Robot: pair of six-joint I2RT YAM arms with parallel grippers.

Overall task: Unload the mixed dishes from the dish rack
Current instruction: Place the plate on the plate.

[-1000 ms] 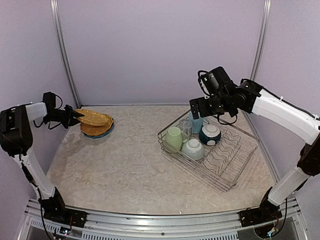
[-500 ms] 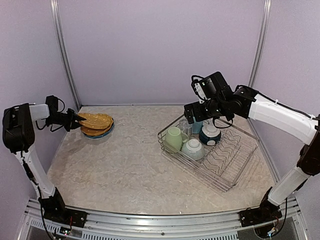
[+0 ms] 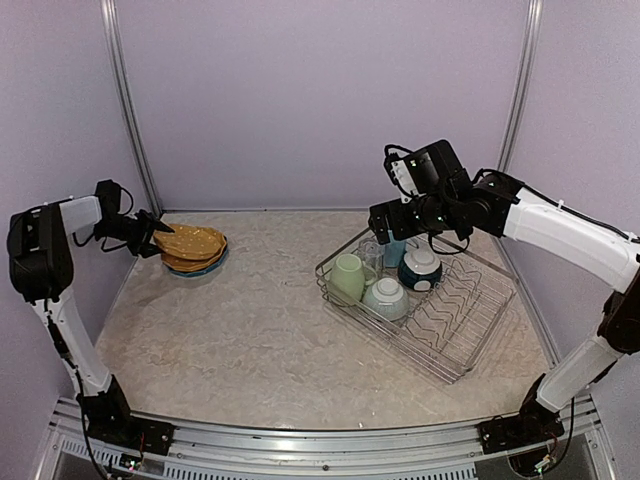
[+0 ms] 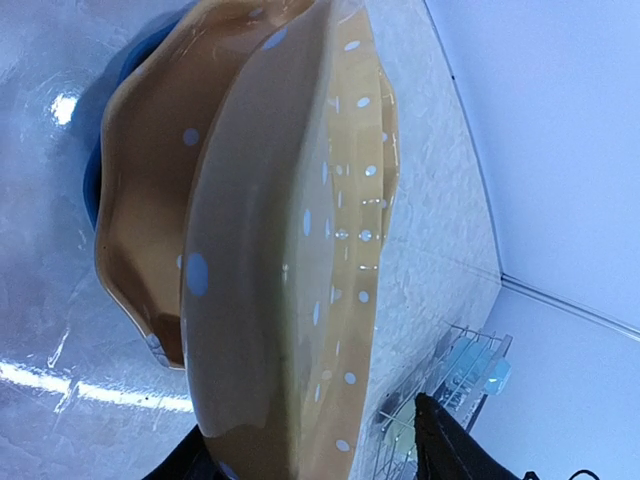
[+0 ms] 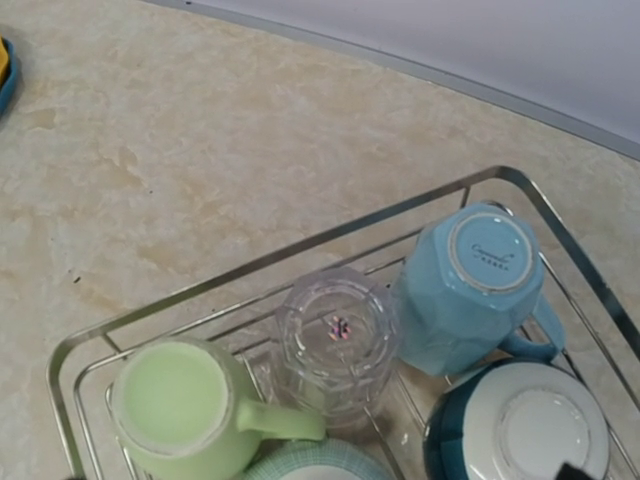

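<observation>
Five dishes sit in the dish rack [image 3: 470, 310]; yellow plates [image 3: 192, 243] are stacked well left of it, left gripper [image 3: 158, 232] parted around the top one. Right gripper [image 3: 383, 228], agape above the clear glass [image 5: 338, 335], should descend.

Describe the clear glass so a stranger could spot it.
Go to the wire dish rack on the table's right. At its far end, the clear glass sits between the pale green mug and the light blue mug; it alone is see-through.
</observation>
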